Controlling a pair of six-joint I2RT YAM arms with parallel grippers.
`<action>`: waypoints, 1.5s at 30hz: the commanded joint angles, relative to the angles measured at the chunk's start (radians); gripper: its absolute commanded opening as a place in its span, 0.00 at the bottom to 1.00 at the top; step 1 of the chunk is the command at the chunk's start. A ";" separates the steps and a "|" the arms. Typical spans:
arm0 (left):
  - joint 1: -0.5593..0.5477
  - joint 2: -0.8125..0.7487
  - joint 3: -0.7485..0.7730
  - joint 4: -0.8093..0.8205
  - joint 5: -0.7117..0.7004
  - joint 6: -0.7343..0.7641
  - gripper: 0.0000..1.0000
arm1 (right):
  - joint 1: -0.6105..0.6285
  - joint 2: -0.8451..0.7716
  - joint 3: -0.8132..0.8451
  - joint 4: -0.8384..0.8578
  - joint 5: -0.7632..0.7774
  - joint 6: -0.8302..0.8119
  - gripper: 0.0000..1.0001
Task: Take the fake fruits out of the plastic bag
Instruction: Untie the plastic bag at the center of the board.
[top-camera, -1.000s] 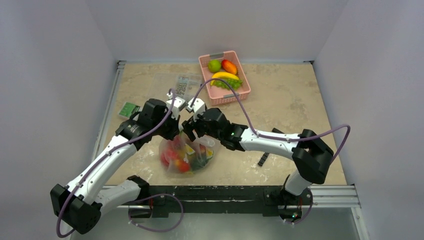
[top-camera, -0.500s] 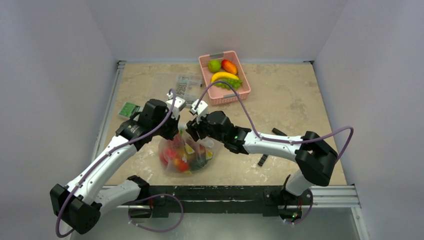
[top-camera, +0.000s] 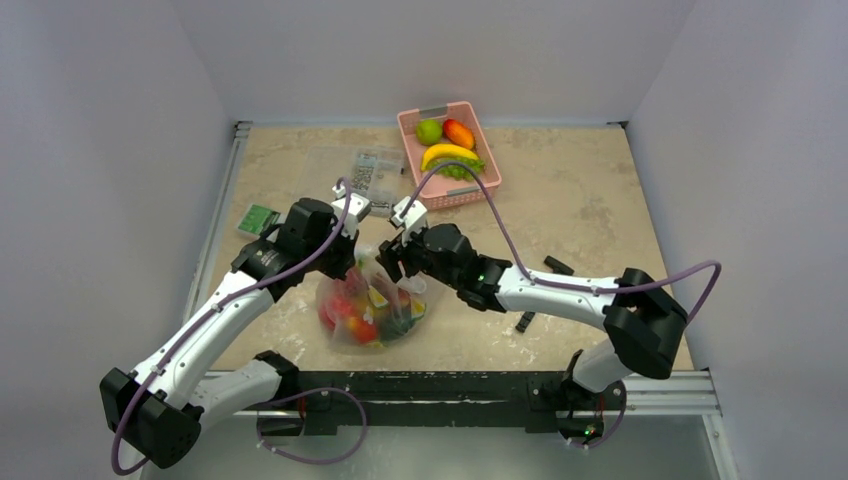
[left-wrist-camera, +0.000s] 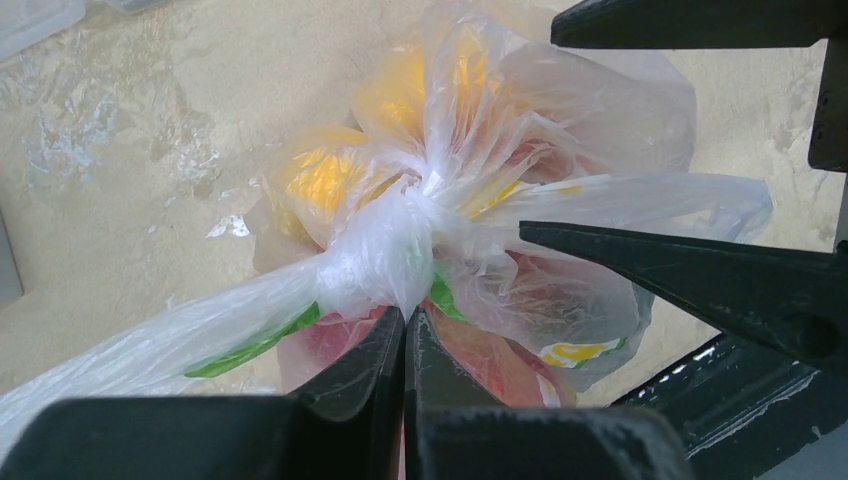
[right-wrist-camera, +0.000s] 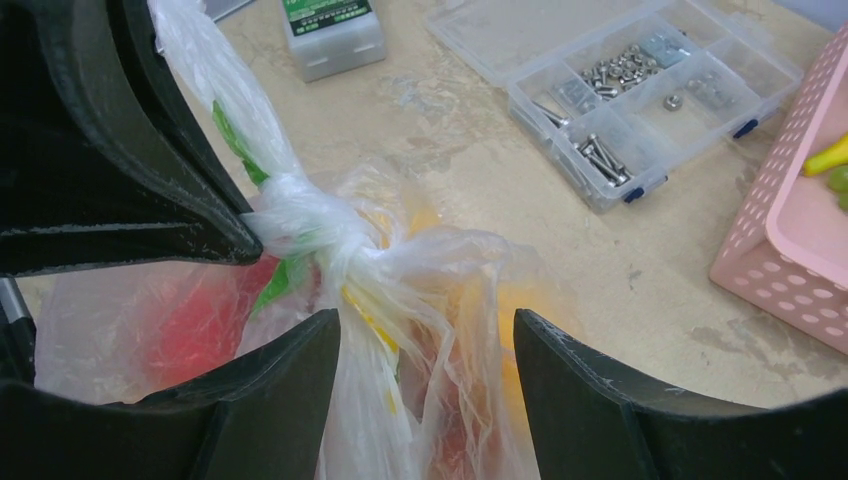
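1. Far left, a small green-labelled box (top-camera: 258, 219) sits on the beige tabletop (top-camera: 590, 190), well apart from the work and in the same spot as a second ago.
2. The left arm (top-camera: 215, 320) hasn't budged. The left gripper (left-wrist-camera: 405, 320) is clenched on the twisted neck of the plastic bag (top-camera: 372, 312), its tips right against the knot (left-wrist-camera: 400, 245). A pulled tail of plastic runs off past the jaws.
3. The bag rests where it was, near the front edge between the two arms, and is still tied. The fake fruits (top-camera: 348, 310) are all inside it: red ones to the left, yellow-orange ones up by the knot, something dark green to the right.
4. Behind the bag lies a clear compartment case of screws (right-wrist-camera: 620, 95), unmoved.
5. The right gripper (right-wrist-camera: 425, 325) is released. Its jaws are spread either side of the bag's gathered top just below the knot, with plastic between them but nothing pinched. Since a second ago its wrist has edged rightward, and the right arm (top-camera: 555, 290) has shifted slightly with it.
6. The pink basket (right-wrist-camera: 770, 250) at the back holds a banana (top-camera: 447, 152), a green round fruit (top-camera: 429, 131), a red-orange one (top-camera: 459, 132) and green grapes (top-camera: 462, 167), all unchanged.
7. The right arm's elbow (top-camera: 645, 325) now sits farther right and lower than before.
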 joint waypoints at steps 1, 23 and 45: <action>-0.003 -0.009 0.023 0.016 -0.014 0.023 0.00 | -0.020 -0.025 -0.005 0.055 0.031 0.016 0.62; -0.004 -0.046 0.019 0.029 -0.045 0.019 0.00 | -0.038 0.032 0.023 0.086 0.097 0.224 0.00; -0.004 -0.115 0.002 0.042 -0.152 0.011 0.00 | -0.142 -0.330 -0.323 0.182 0.194 0.478 0.20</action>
